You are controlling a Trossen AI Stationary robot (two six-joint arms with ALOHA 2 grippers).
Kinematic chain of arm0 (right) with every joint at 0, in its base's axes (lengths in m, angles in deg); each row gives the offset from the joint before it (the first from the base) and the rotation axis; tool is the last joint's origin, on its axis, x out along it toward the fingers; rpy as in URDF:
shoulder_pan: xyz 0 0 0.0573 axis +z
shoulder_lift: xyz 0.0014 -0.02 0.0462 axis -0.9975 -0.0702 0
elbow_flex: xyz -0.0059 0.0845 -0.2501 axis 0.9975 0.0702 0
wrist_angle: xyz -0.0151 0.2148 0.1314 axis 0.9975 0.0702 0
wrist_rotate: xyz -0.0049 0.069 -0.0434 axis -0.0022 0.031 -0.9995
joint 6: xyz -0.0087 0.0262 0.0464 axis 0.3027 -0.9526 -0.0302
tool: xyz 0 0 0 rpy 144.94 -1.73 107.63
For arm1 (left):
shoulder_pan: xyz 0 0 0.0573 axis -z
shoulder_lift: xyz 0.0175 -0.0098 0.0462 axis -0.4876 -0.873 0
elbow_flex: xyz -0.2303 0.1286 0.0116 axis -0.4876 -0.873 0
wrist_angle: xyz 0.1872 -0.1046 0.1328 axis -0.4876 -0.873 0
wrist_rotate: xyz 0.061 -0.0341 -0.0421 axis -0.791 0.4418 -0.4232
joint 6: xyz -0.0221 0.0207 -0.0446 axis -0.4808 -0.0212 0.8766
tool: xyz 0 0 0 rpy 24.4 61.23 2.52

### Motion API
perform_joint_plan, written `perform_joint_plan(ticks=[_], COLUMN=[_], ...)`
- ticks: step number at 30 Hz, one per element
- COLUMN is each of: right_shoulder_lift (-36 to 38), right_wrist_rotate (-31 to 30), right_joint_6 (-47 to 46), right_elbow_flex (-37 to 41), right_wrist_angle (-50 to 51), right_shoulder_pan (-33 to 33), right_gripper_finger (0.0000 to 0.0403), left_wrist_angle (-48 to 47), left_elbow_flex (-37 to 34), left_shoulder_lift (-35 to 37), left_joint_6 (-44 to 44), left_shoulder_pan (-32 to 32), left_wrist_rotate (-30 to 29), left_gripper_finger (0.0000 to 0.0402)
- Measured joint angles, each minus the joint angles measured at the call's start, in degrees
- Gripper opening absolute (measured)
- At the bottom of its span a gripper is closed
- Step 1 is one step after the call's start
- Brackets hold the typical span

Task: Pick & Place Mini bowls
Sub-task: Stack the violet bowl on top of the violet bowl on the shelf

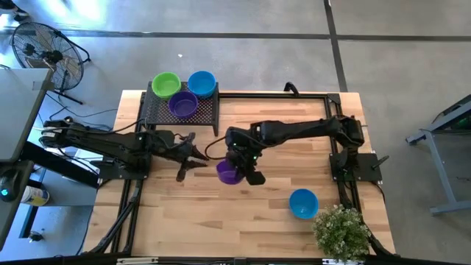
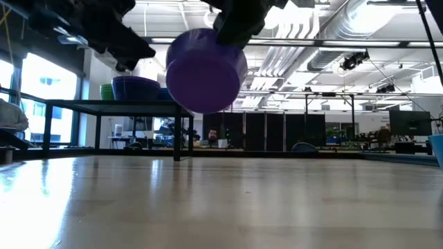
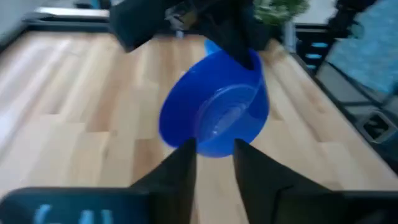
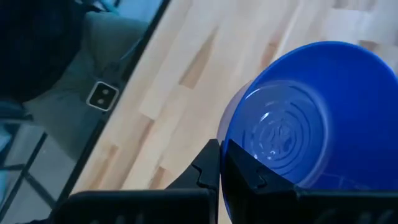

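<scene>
Above the middle of the table, the right gripper [image 1: 243, 171] pinched the rim of a purple mini bowl [image 1: 228, 173], holding it tilted and clear of the wood. The left gripper [image 1: 193, 154] waited nearby, fingers parted and empty. With only the rim held, the glossy bowl could slip and roll across the pale plank tabletop [image 1: 221, 221]; beyond lay a bright, open workshop.

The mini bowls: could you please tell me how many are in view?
5. Three sit on the black mesh rack: green bowl, blue bowl, purple bowl. The right claw holds a purple bowl aloft mid-table. A blue bowl lies by the plant.
</scene>
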Motion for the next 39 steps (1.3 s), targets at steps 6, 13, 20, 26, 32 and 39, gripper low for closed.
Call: perform_joint_plan(ticks=[6, 13, 20, 26, 32, 39], right_shoulder_lift=[-0.84, -0.84, -0.84, -0.84, 0.25, 7.5], right_wrist_rotate=[3.28, 4.05, 4.22, 5.32, -0.47, -9.44], right_joint_6=[1.25, 1.32, 1.9, 1.91, 1.88, 0.32], right_elbow_flex=[-1.13, -1.13, -1.13, -1.13, -1.13, -0.39], right_wrist_angle=[-1.76, -2.44, -2.99, -3.64, -4.56, 2.07], right_shoulder_pan=[0.02, 0.09, 0.13, 0.24, 1.24, 2.48], right_gripper_finger=[0.0001, 0.0001, 0.0003, 0.0005, 0.0035, 0.0102], left_wrist_angle=[-5.02, -5.6, -5.59, -5.71, -6.79, -18.32], left_elbow_flex=[6.36, 11.86, 13.31, 13.31, 13.31, 18.28], left_shoulder_lift=[-6.85, -14.74, -18.2, -18.19, -18.19, -18.11], left_joint_6=[-1.94, -5.25, -7.61, -10.53, -12.13, -13.86], left_shoulder_pan=[0.02, 0.0, 0.0, 0.09, 0.02, -0.06], left_wrist_rotate=[6.18, 12.99, 15.7, 16.78, 19.86, 12.89], left_gripper_finger=[0.0156, 0.0162, 0.0154, 0.0066, 0.0013, 0.0003])
